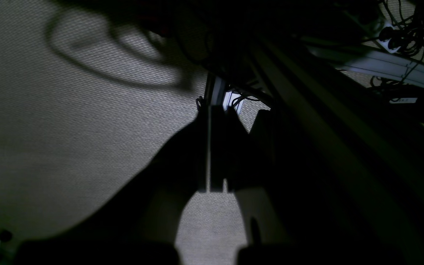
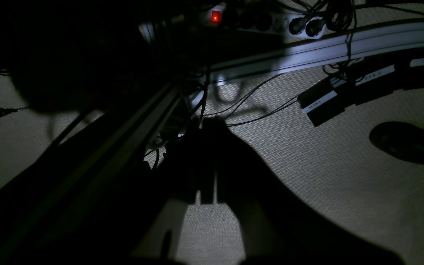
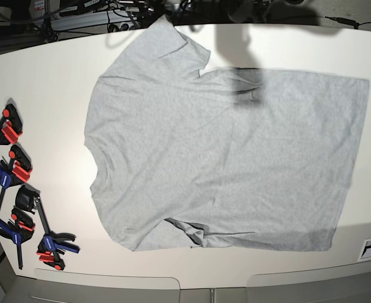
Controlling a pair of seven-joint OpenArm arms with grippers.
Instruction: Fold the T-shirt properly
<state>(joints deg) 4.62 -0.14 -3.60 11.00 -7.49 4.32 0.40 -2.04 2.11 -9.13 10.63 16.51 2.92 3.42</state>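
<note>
The light grey T-shirt (image 3: 223, 151) lies spread flat on the white table (image 3: 40, 88) in the base view. Its neck is at the left and its hem at the right, and no lettering shows. One sleeve (image 3: 170, 47) points to the far edge. The near sleeve (image 3: 179, 233) is partly tucked and creased. Neither arm shows in the base view. In the left wrist view my left gripper (image 1: 211, 110) is shut and empty, hanging over carpet beside a dark frame. In the right wrist view my right gripper (image 2: 209, 123) is shut and empty over carpet.
Several blue and red clamps (image 3: 15, 189) lie along the table's left edge. A power strip with a lit red switch (image 2: 215, 15), loose cables (image 2: 256, 110), a pale rail (image 2: 326, 48) and labelled black boxes (image 2: 344, 94) lie on the floor.
</note>
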